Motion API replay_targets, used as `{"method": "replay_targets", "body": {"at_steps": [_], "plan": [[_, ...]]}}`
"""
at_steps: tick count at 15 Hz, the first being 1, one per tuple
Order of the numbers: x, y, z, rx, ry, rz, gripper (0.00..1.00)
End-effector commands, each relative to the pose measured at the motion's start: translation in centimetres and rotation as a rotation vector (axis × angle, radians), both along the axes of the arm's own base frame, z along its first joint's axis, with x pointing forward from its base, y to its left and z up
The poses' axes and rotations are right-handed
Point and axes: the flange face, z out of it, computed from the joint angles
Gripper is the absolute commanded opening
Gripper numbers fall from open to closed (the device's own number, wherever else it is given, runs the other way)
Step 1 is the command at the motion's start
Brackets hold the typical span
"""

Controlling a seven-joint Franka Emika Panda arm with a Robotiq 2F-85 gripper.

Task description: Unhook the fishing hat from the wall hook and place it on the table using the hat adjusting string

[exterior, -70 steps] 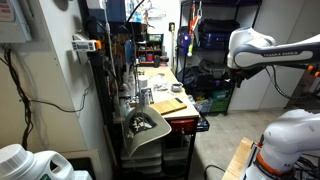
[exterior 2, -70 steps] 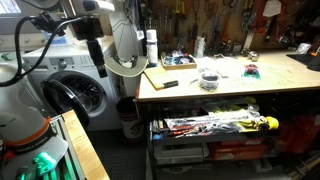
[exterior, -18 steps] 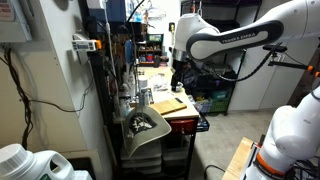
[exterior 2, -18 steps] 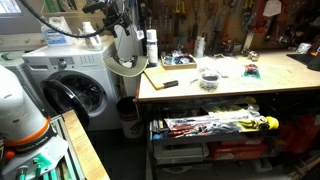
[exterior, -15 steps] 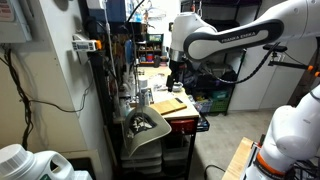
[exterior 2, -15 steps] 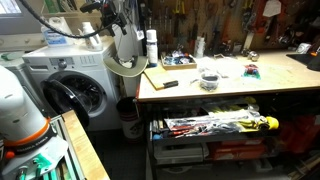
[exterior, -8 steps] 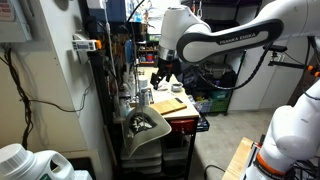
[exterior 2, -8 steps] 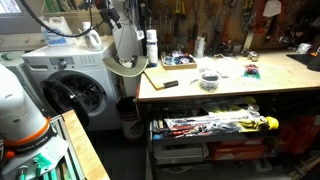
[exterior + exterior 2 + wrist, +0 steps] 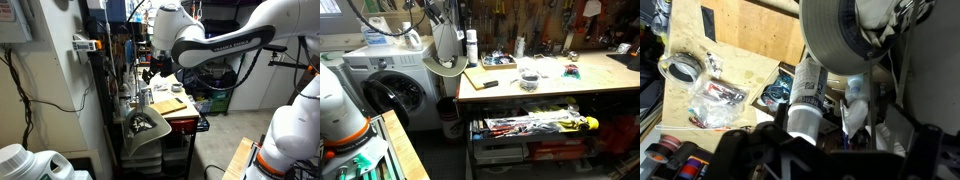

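Observation:
The fishing hat (image 9: 445, 55) hangs at the end of the table (image 9: 550, 85), khaki outside, with its brim drooping below the tabletop's level. In an exterior view it shows as a floppy shape with a dark inside (image 9: 143, 124). In the wrist view its pale rounded brim (image 9: 835, 40) fills the top middle. My gripper (image 9: 151, 72) hovers above the hat's end of the table, apart from the hat. It also shows high above the hat in an exterior view (image 9: 430, 12). Its dark fingers (image 9: 790, 150) are blurred. The hat adjusting string hangs on the right of the wrist view.
A white bottle (image 9: 471, 45) stands on the table next to the hat and shows in the wrist view (image 9: 805, 95). A wooden board (image 9: 485, 78) and a round tin (image 9: 529, 78) lie on top. A washing machine (image 9: 395, 90) stands beside the table. Grey trays (image 9: 145, 152) are stacked under the hat.
My arm has swung from the far side of the room toward the hat end of the table, and the gripper has come in over it. The hat has not moved.

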Motion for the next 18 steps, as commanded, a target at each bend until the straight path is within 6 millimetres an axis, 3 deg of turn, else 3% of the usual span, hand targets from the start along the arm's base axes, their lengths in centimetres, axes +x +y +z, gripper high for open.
{"method": "replay_targets", "body": {"at_steps": [1, 11, 18], "plan": [[0.1, 0.0, 0.1, 0.0, 0.001, -0.001, 1.0], [1.3, 1.0, 1.9, -0.037, -0.19, 0.098, 1.0], [3.0, 1.5, 2.8, 0.035, -0.282, 0.111, 1.0]]}}
